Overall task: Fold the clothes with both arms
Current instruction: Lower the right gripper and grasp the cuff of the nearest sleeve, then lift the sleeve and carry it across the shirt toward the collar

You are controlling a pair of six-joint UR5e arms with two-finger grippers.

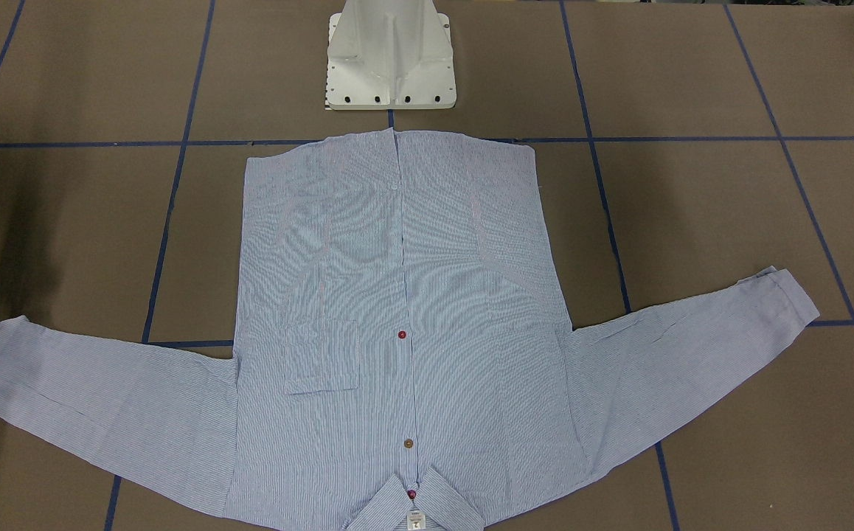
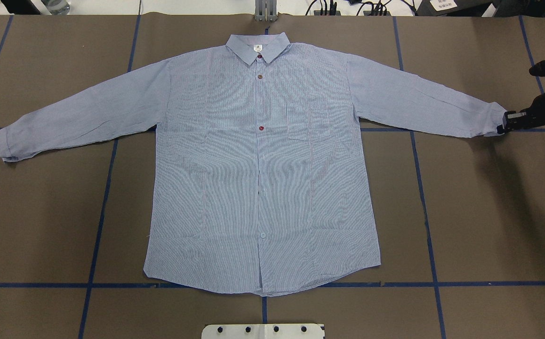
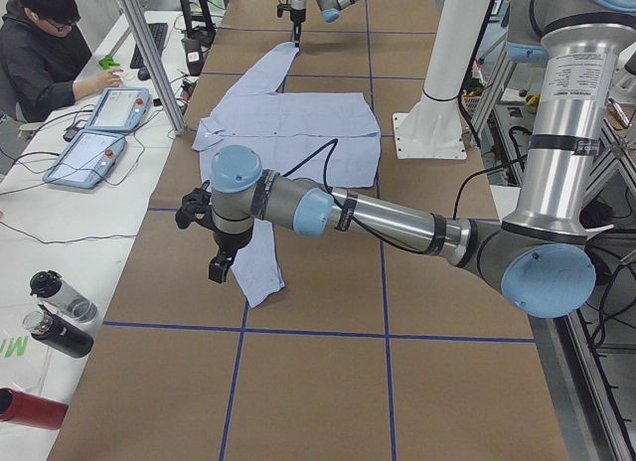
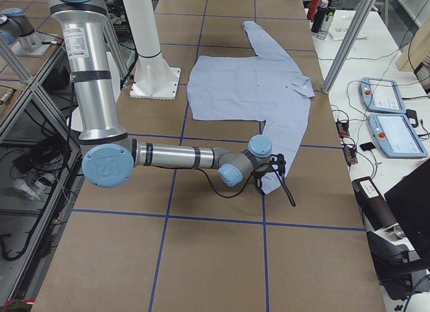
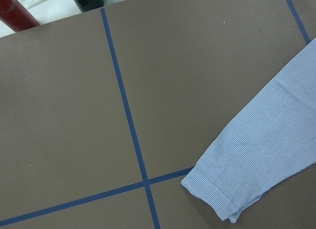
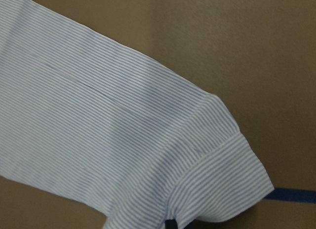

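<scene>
Shirt (image 2: pixel 263 188): spread flat on table (image 2: pixel 42 212), hem nearest base (image 2: pixel 263 331), collar (image 2: pixel 258 47) farthest.
Right gripper (image 2: pixel 507 125): placed at one cuff (image 2: pixel 492 120); jaw gap cannot be told.
Left gripper (image 3: pixel 215 270): held above, near other cuff (image 3: pixel 260 292); jaw gap cannot be told.
Fabric: fine blue-white stripes, front closed, dark red buttons (image 2: pixel 261 127).

Brown table (image 2: pixel 479 226) with blue tape grid (image 2: pixel 42 285); white side bench (image 3: pixel 40 252) with two pendants (image 3: pixel 114 108), bottles (image 3: pixel 58 334).

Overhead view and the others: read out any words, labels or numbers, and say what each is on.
"M" in green, rest cut off: white side table.
Neck label in the shirt collar: too small to read.
White tag at the overhead view's top right: blurred.
Red bottle: print unreadable.
</scene>
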